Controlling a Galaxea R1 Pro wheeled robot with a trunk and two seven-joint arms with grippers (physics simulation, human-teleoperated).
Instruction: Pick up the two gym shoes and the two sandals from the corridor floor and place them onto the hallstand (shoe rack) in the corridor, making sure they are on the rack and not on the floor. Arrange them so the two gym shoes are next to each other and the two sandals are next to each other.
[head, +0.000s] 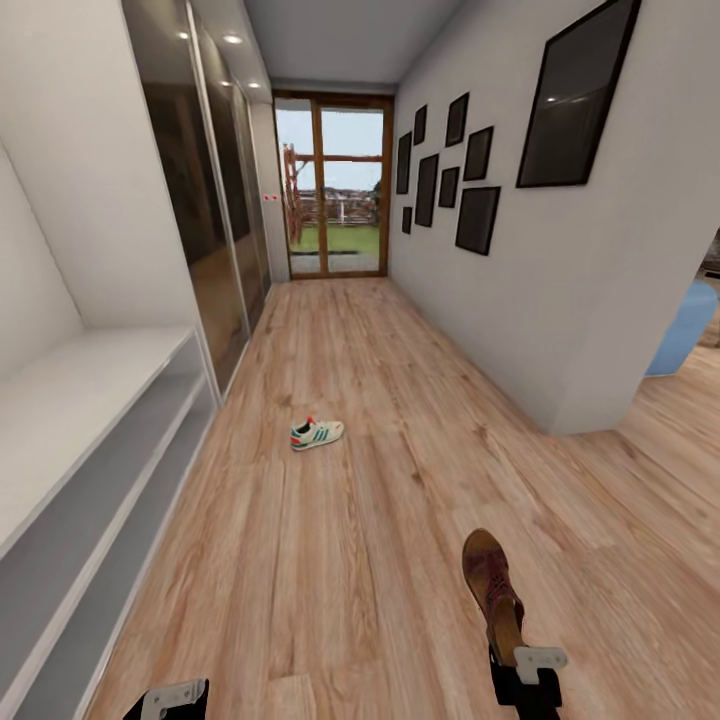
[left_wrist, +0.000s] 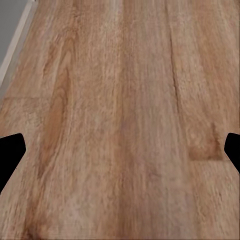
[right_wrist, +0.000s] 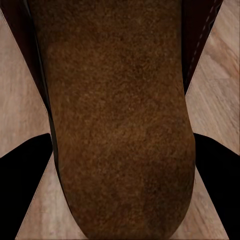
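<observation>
Here the hallstand (head: 90, 420) runs along the left wall. The left claw (left_wrist: 120, 155) hangs wide open over the bare corridor floor (head: 350, 560), holding nothing. One gym shoe (head: 316, 433) lies ahead on the planks, well apart from both arms. The right claw (right_wrist: 120, 165) grips a sandal (head: 492, 585) by its heel, long axis pointing forward; the rack lies to its left.

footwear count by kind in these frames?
Gym shoes: 1, the sneaker on the floor.
Sandals: 1, the sandal in the right gripper.
Total: 2
</observation>
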